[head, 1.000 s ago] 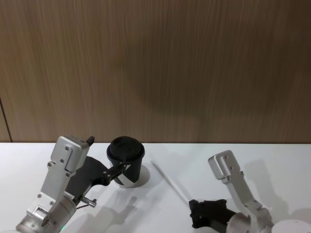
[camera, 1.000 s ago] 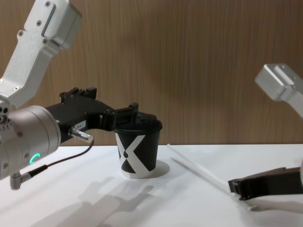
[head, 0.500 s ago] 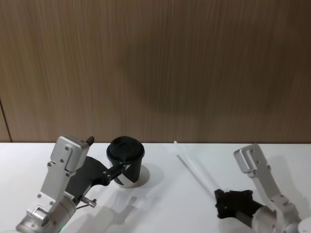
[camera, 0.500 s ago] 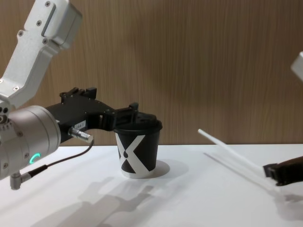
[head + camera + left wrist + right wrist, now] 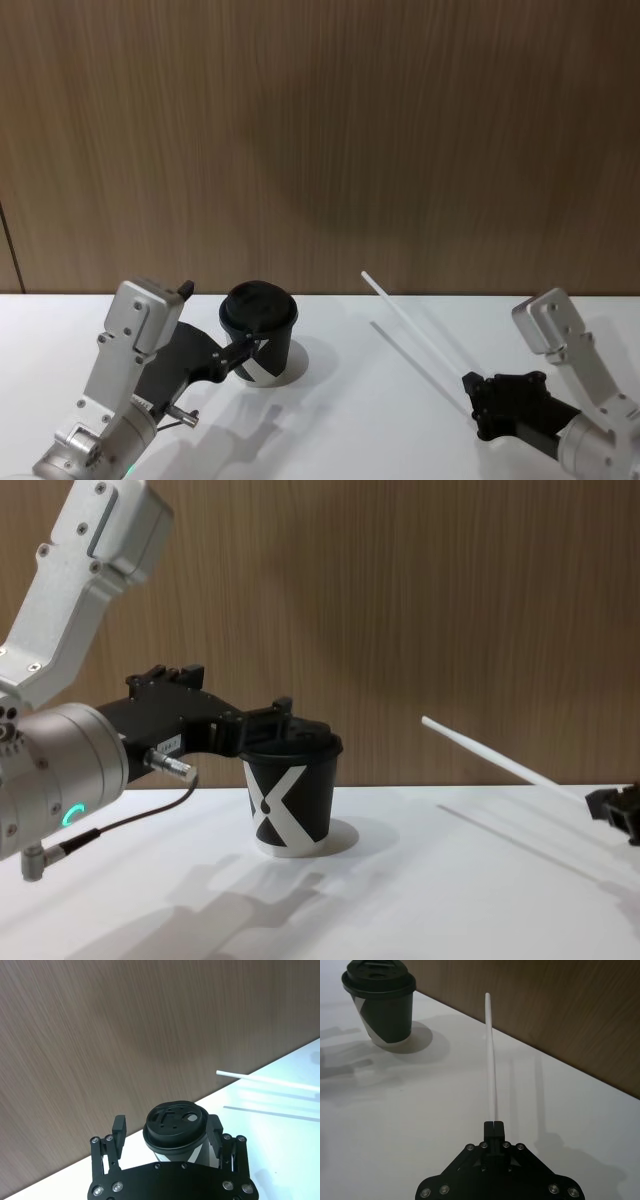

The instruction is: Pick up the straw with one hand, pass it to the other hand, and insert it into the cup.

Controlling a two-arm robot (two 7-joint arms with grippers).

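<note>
White table (image 5: 340, 430) against a brown wood-panelled wall (image 5: 320, 130). Over on the right, pinching the straw (image 5: 415, 322) by one end in the right pincer (image 5: 493, 1127), pads pressed tight together on it. Running straight out ahead of that pincer, clear of the table, free tip raised and aimed roughly toward the cup (image 5: 292, 795), well apart from it. So, pickup ticked off, by the look of it.

Across on the left, straddling the black cup with the left pincer (image 5: 167, 1127): spread, one finger either side just beside the lid (image 5: 175, 1119), a sliver of gap on at least one side, no squeeze to speak of. Standing upright on the table between those fingers, lid on, small opening on top.

Handover not yet made: nothing but the cup between the left pincer's fingers, and well apart from the straw's tip. Left to do, at a guess: bringing the two pincers together, passing the straw across, then dropping it through the lid opening. Roughly a third of the way along, no more.
</note>
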